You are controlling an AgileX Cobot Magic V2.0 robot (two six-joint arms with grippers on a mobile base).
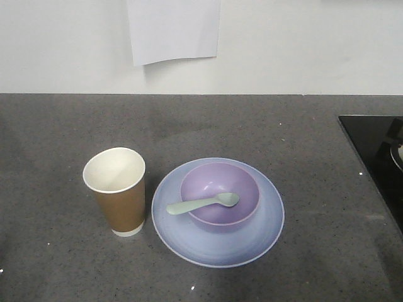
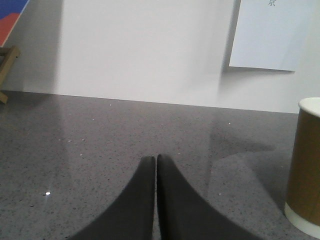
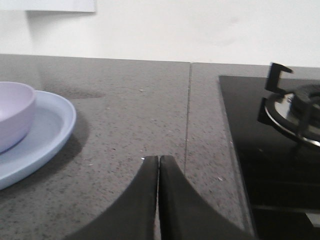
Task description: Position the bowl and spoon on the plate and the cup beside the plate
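The bowl (image 1: 220, 193) sits dead centre on the plate (image 1: 264, 236), and the spoon (image 1: 203, 204) lies across it, head resting inside the bowl at about three o'clock, handle poking out over the rim towards nine o'clock, propped there by the bowl's edge rather than lying flat on the plate. The cup (image 1: 117, 190) stands upright at nine o'clock of the plate, just beside its rim, mouth up, white band on the desk (image 1: 56, 126); whether cup and plate touch is hard to call from the front view, but they look barely apart. That layout reads as the arrangement the task asks for, so I'd judge the job done or all but done. Out to the sides now: the left hand (image 2: 155, 159) is low over bare desk with its two dark fingers pressed together, holding nothing, the cup off at its three o'clock. The right hand (image 3: 158, 159) is likewise closed and empty, fingers meeting at the tips, with the plate and bowl at its nine o'clock and a black hob (image 3: 280, 165) with a burner (image 3: 295, 112) at its three o'clock. Both hands sit clear of the setting, which makes sense: nothing can be nudged. A sheet of paper (image 1: 173, 30) hangs on the wall at twelve o'clock.
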